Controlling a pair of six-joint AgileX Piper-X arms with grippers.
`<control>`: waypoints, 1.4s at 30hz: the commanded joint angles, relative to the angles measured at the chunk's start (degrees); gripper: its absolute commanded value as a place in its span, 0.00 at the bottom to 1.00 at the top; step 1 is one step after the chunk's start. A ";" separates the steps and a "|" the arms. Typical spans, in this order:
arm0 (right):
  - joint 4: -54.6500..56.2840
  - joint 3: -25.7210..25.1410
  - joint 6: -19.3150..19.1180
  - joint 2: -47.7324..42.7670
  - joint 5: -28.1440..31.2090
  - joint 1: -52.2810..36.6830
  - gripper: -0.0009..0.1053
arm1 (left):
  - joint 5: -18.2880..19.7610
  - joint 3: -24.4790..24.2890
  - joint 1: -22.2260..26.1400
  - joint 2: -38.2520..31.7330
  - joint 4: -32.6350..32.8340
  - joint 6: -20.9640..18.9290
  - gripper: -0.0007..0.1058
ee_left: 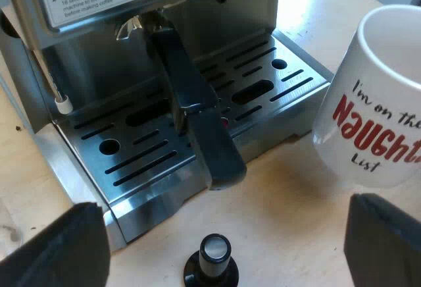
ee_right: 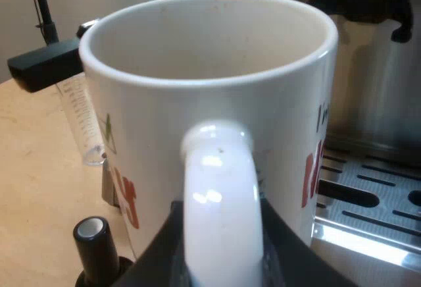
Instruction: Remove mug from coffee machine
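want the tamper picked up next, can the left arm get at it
Probably yes. The tamper stands upright on the table by the drip tray, just ahead of the open left gripper, with nothing between them. The mug is clear of that path.

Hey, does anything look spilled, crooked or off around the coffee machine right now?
Nothing stands out. The mug is empty inside, held by its handle in the right gripper beside the drip tray, which looks dry. The tamper stands upright on the table.
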 commanded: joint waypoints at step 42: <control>-2.19 -0.69 0.18 -0.97 10.21 -14.32 0.02 | 8.60 -0.39 -9.54 2.97 -7.41 0.18 0.79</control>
